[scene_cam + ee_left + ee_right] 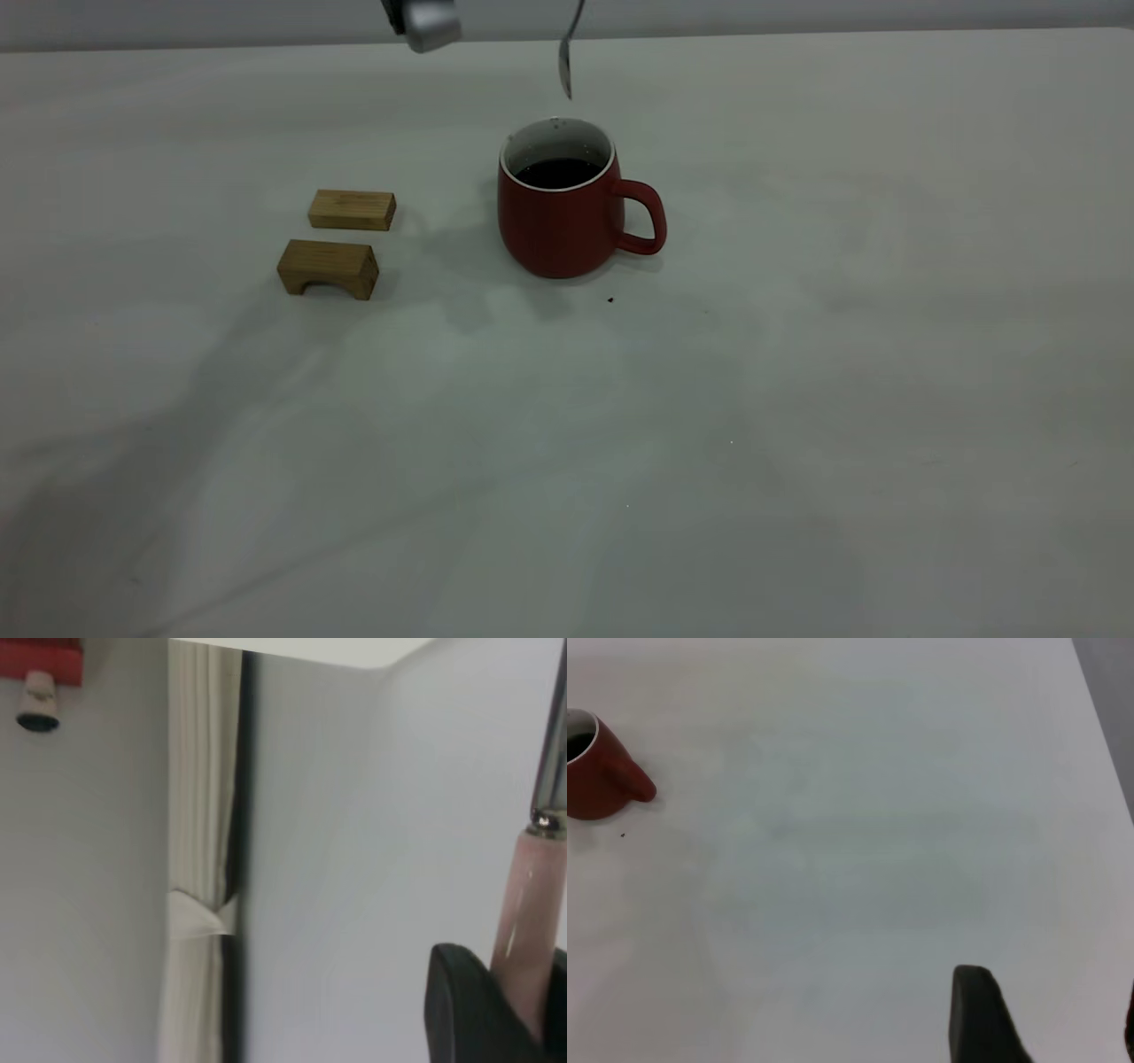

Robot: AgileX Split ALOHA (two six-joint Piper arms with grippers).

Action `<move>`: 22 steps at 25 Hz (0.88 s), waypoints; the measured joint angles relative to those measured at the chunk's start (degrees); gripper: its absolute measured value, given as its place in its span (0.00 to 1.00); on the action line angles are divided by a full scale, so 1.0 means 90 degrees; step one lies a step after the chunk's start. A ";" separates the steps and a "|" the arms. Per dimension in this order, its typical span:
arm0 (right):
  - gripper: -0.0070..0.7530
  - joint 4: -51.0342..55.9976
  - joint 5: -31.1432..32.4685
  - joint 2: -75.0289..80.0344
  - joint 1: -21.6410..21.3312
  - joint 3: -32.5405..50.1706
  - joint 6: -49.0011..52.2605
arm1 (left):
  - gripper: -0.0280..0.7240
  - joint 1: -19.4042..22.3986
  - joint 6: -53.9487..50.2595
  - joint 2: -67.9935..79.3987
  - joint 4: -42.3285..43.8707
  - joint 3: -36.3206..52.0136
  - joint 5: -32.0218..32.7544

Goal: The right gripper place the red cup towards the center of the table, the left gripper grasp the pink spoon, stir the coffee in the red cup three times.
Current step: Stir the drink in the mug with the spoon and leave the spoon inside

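Pale grey table [797, 443] fills the frame. Near upper centre stands the red cup [560, 221] of dark coffee [558, 172] — above it hangs the pink spoon [568, 53], bowl down, pinched by the left gripper [523, 1010]. Right gripper [1045, 1028] hovers well apart — fingers spread.

Two small wooden blocks are seen left of centre, one just behind the other. The farther block [352, 210] is a plain rectangular bar; the nearer block [328, 268] is arch-shaped, with a notch cut underneath. A pale curtain [202, 859] is shown against a wall.
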 joint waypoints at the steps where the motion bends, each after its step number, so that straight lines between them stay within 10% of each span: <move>1: 0.57 0.0000 0.0000 0.0000 0.0000 0.0000 0.0000 | 0.26 -0.0007 -0.0210 0.0056 -0.0007 -0.0011 -0.0060; 22: 0.57 0.0000 0.0000 0.0000 0.0000 0.0000 0.0000 | 0.26 0.0292 -0.0436 0.1511 0.0209 -0.0690 -0.0504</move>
